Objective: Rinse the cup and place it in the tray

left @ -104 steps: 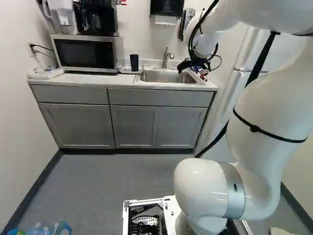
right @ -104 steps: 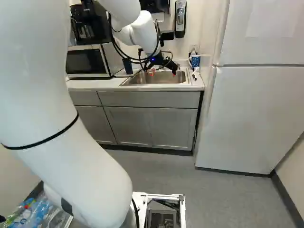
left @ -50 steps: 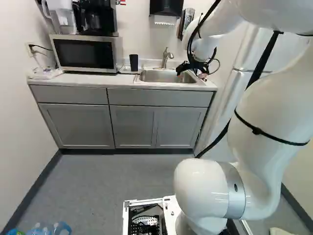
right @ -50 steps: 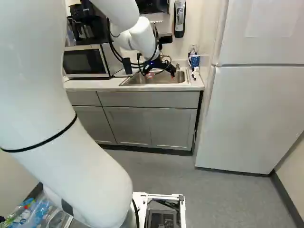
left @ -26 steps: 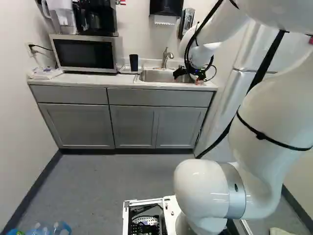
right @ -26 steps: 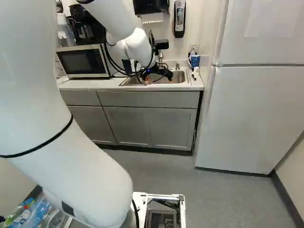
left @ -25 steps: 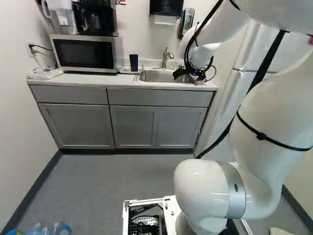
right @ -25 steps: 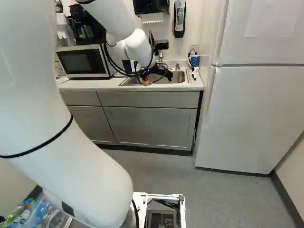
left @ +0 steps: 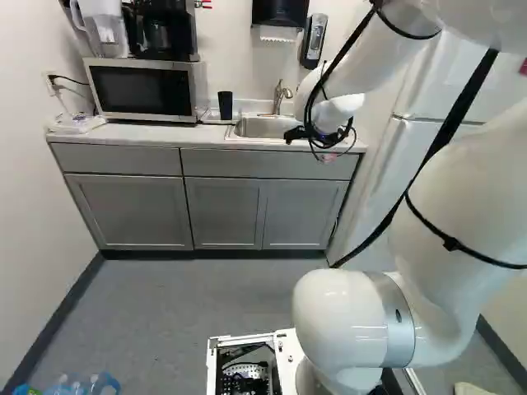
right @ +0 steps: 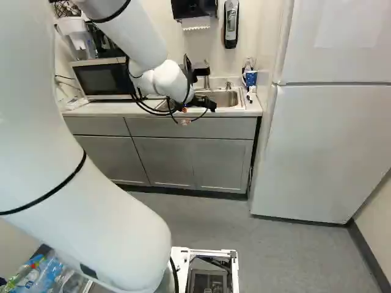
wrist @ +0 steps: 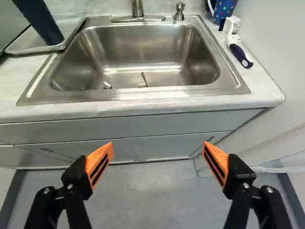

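Note:
In the right base view my gripper [right: 206, 104] hangs at the counter's front edge, by the sink. Its orange-padded fingers stand wide apart in the wrist view, and the gripper [wrist: 157, 149] has nothing between them. The dark blue cup [left: 226, 105] is left of the sink, against the wall side of the counter. From the wrist, the cup [wrist: 42, 23] shows upright in the shallow tray [wrist: 71, 26], ahead of and to one side of the gripper. Directly ahead lies the steel sink [wrist: 152, 52], with small metal pieces on its bottom.
The faucet [left: 280, 97] rises behind the sink. A microwave [left: 142, 89] stands beyond the tray. On the sink's other side are a brush [wrist: 237, 45] and a blue dotted cup [wrist: 223, 9]. The fridge [right: 330, 146] stands to the right of the counter.
My arm has drawn back from over the sink toward the counter's front edge, and the gripper has shifted a little left with it. The base, cup and tray have not moved.

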Robot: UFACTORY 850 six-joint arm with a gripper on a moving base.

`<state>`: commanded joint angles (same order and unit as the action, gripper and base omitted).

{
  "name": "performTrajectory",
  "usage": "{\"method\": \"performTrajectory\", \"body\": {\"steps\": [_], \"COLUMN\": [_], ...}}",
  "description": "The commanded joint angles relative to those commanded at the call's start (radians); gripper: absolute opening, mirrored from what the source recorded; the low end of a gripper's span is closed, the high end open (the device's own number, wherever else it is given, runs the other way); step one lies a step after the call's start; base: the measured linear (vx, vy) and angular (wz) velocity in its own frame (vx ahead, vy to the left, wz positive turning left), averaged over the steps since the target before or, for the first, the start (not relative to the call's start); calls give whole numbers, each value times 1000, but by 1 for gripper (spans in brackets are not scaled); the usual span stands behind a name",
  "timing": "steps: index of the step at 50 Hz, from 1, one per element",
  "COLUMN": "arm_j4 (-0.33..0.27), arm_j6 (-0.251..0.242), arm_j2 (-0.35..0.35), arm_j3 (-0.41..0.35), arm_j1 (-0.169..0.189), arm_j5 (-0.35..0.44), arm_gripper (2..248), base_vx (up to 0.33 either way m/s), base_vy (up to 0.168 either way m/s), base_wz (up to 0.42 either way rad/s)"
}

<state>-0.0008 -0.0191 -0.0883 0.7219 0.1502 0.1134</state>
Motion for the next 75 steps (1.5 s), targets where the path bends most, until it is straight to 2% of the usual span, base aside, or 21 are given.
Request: {"method": "performTrajectory", "body": {"steps": [39, 57, 75], "arm_j4": [0, 1, 1], "arm_j6": [10, 14, 17], "arm_j2": [-104, -139, -165], "arm_j3": [-345, -462, -549], "arm_j1": [-82, -109, -130], "arm_j5": [412, 553, 657], "arm_gripper": [247, 247, 247], "base_vx": [0, 0, 0], "base_vy": [0, 0, 0], "base_wz": [0, 0, 0]}}
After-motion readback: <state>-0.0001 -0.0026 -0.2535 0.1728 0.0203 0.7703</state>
